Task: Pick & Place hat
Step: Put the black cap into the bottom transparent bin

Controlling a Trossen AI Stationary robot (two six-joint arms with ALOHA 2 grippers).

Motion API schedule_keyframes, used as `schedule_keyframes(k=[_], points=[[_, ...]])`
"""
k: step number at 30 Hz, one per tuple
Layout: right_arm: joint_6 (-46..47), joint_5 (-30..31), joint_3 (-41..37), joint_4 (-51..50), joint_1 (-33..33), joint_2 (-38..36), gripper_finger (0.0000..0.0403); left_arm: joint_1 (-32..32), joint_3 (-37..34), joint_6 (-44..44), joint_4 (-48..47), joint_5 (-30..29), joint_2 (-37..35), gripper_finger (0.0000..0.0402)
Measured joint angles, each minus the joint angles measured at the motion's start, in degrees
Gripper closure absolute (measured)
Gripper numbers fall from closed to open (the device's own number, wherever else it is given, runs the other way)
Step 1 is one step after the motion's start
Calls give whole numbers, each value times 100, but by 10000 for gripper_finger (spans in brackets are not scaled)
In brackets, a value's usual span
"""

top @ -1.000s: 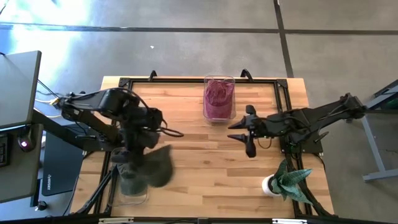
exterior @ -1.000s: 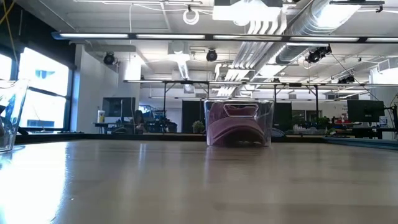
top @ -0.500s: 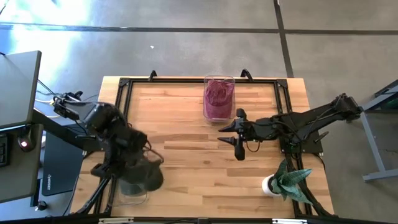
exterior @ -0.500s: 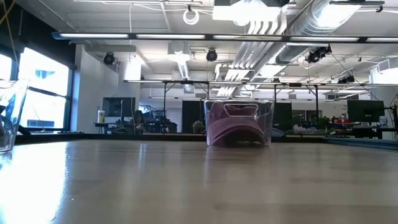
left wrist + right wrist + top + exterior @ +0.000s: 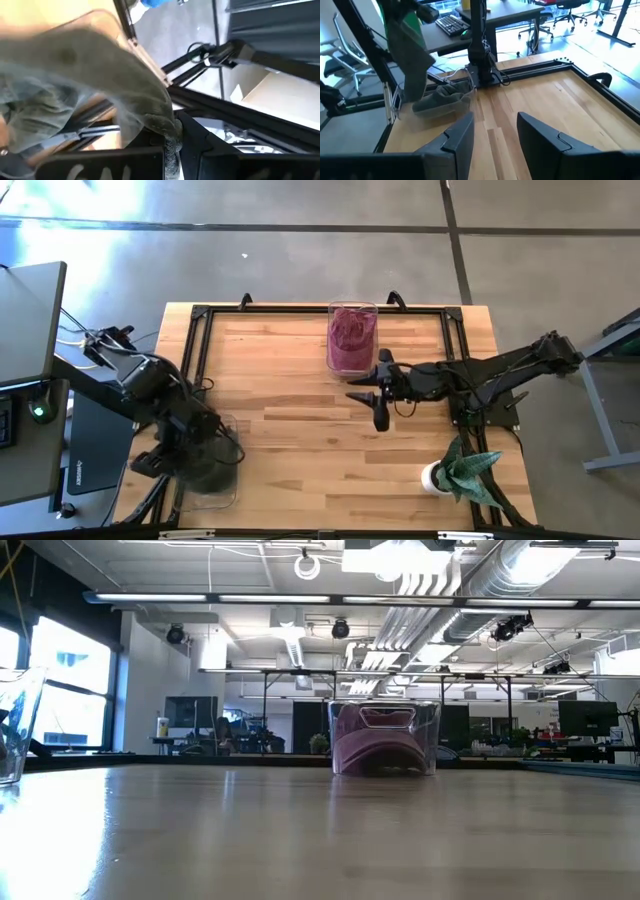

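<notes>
From above, the task looks well along: 1 maroon hat (image 5: 351, 338) already sits in a clear bin (image 5: 352, 308) at the table's (image 5: 300, 390) far edge, and a grey hat (image 5: 212, 470) is held over a second bin (image 5: 228, 495) at the near left corner; what is left, I judge, is releasing it there. The left gripper (image 5: 195, 455) is bent down over that bin, its fingers closed on the grey hat. The right gripper (image 5: 375, 392) hovers mid-table, just in front of the far bin, holding nothing, pointing toward the left arm. The low view shows the far bin with the maroon hat inside and only an edge of the second bin at the picture's side; no arm appears. The left wrist view is blurred, but grey fabric drapes from the dark fingers (image 5: 170, 150), probably pinched between them. In the right wrist view, that arm's 2 fingers (image 5: 462, 137) stand apart and empty above the wood, while the grey hat hangs from the other arm above the bin, where another grey hat already lies.
</notes>
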Motion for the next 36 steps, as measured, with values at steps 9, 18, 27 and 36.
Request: schedule_keyframes(k=[9,18,27,36], points=[[200,-38,0,102,-22,0,258,-37,-950,206,-30,575,4,392],[235,5,0,102,-22,0,261,-28,-1001,671,41,1006,4,392],[219,24,0,101,-22,0,261,-24,-1640,529,796,973,-46,392],[227,29,0,102,-24,0,261,-13,-2809,-498,1794,461,-765,392]])
